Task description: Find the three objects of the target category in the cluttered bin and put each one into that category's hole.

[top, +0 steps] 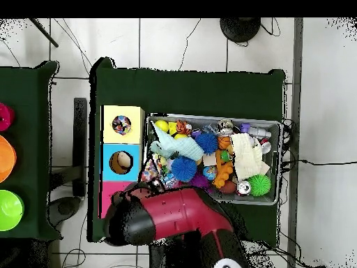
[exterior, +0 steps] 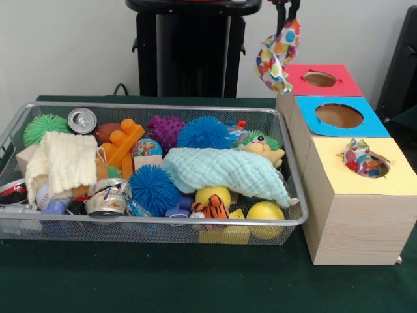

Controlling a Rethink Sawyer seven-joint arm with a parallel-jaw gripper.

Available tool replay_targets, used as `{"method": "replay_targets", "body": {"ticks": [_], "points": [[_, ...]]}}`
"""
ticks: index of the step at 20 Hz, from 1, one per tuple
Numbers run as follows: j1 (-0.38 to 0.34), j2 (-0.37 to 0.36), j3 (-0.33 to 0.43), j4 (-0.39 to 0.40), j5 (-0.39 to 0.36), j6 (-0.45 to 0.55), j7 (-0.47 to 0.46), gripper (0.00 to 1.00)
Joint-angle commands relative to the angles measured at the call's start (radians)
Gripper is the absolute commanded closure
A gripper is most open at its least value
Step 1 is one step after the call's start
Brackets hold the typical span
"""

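Front view: the hand (exterior: 285, 8) sits at the very top edge, only its dark tips showing, clamped on the upper end of a polka-dot wrapper (exterior: 279, 55) that dangles below it, long axis roughly vertical, crumpled and curling at the bottom. The wrapper hangs in the air beside the red-topped box (exterior: 343, 87), just off its corner on the bin side and not over any opening. The yellow-topped box (exterior: 352, 175) is the nearest of the three to the camera, so the target hole (exterior: 368, 165) lies well apart from the hand: past the blue-topped box (exterior: 368, 124), toward the camera and a bit to the picture's right. That offset is what the coming move turns on; judging from this, the carry has to run along the row of boxes away from the pedestal before any lowering. A second wrapper (exterior: 360, 158) already sits in the yellow hole, partly sticking up, so the opening looks crowded and the hanging one could snag on it or on the rim. The wire bin (exterior: 163, 223) on the green worktop (exterior: 150, 277) is full of spiky balls, cans, cloths and blocks; I cannot pick out a third wrapper in it for sure. Overhead, the red arm (top: 178, 216) covers the red box and the hand itself is hidden; the yellow top (top: 122, 124) is at the far end of the row from the arm.
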Motion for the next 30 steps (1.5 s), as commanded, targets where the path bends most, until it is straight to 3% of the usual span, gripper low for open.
{"method": "replay_targets", "body": {"ticks": [1, 6, 12, 30], "points": [[0.079, 0.093, -0.109, -0.052, 0.033, 0.027, 0.314, 1.0], [0.159, 0.154, -0.156, -0.104, 0.05, -0.007, 0.35, 1.0], [0.216, 0.2, -0.182, -0.19, 0.075, 0.021, 0.357, 1.0], [0.354, 0.254, -0.262, -0.469, 0.142, 0.241, 0.347, 1.0]]}}
